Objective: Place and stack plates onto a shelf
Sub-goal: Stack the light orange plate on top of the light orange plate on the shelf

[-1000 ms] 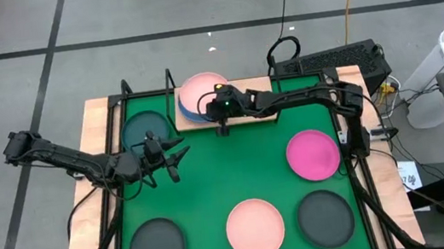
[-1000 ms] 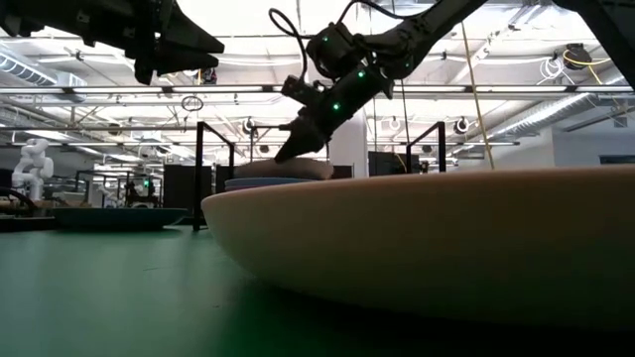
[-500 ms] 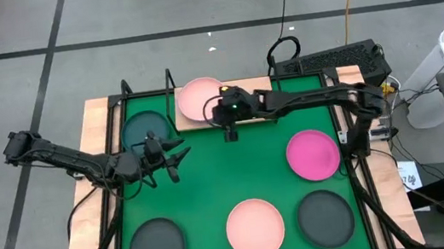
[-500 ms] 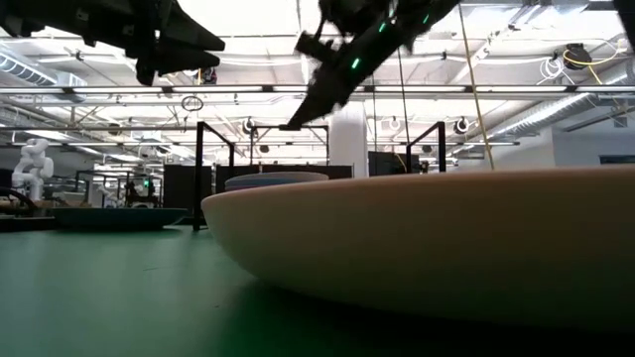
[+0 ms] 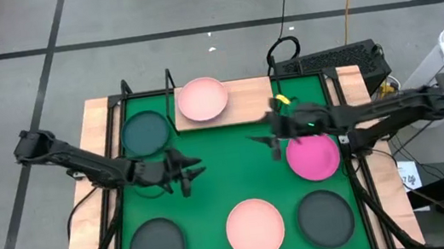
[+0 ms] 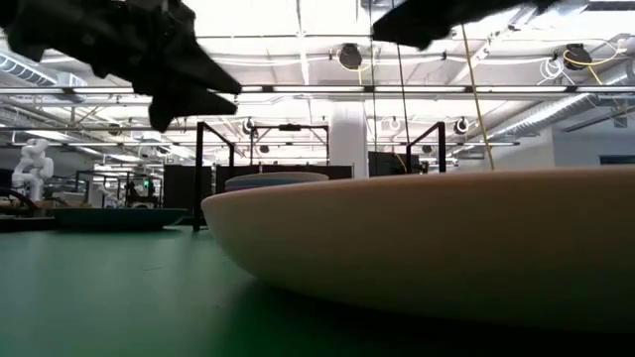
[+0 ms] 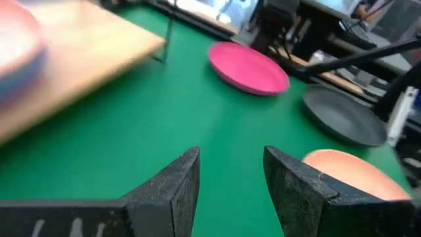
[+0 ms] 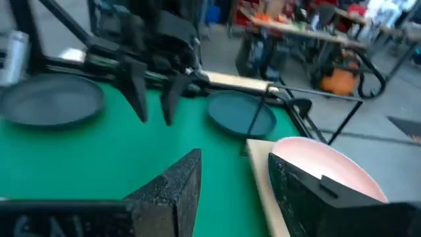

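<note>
Now between placements. Shelf (image 5: 241, 105) sits at far centre, carrying a pink plate (image 5: 203, 98) stacked on a blue one. Right gripper (image 5: 272, 140) hangs empty, fingers parted, just left of the magenta plate (image 5: 312, 155). Left gripper (image 5: 187, 175) hovers mid-mat, fingers apart, holding nothing. Five plates lie on the green mat (image 5: 228, 167). Next pick is likely the light pink plate at front centre: lower over its rim, pinch, carry to shelf.

A light pink plate (image 5: 203, 98) on the pale wood shelf (image 5: 245, 104), a bright magenta plate (image 5: 312, 155), green mat (image 5: 228, 167)
</note>
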Robot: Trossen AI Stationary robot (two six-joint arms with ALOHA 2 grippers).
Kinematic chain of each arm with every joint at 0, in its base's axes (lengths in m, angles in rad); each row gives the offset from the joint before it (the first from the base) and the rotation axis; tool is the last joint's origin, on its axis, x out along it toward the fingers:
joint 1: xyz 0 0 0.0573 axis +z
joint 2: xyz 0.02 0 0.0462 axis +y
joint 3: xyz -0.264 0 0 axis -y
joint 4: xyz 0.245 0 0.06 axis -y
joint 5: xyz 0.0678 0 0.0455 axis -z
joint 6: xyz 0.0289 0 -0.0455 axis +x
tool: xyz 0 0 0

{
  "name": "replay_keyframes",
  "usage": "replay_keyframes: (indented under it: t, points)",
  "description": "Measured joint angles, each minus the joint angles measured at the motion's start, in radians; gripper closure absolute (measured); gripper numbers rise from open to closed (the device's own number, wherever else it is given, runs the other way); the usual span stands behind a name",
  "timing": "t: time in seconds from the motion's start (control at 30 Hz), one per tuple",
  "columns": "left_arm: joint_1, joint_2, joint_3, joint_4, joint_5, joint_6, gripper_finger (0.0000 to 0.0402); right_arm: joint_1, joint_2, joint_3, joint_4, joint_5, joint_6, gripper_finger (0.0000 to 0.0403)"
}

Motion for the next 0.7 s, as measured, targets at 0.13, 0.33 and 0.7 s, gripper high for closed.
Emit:
replay_keyframes:
  t: [0.13,0.33,0.7]
  points:
    - [-0.004,0.131,0.120,-0.030,0.123,-0.040,0.0229,0.030,-0.160,-0.177,0.068,0.040,0.023,0.0243]
    - [-0.011,0.365,0.405,-0.322,0.312,-0.063,0.0229,0.047,-0.335,-0.341,0.171,0.076,0.037,0.0243]
    - [-0.009,0.610,0.676,-0.522,0.588,-0.168,0.0229,0.096,-0.443,-0.379,0.161,0.072,0.026,0.0243]
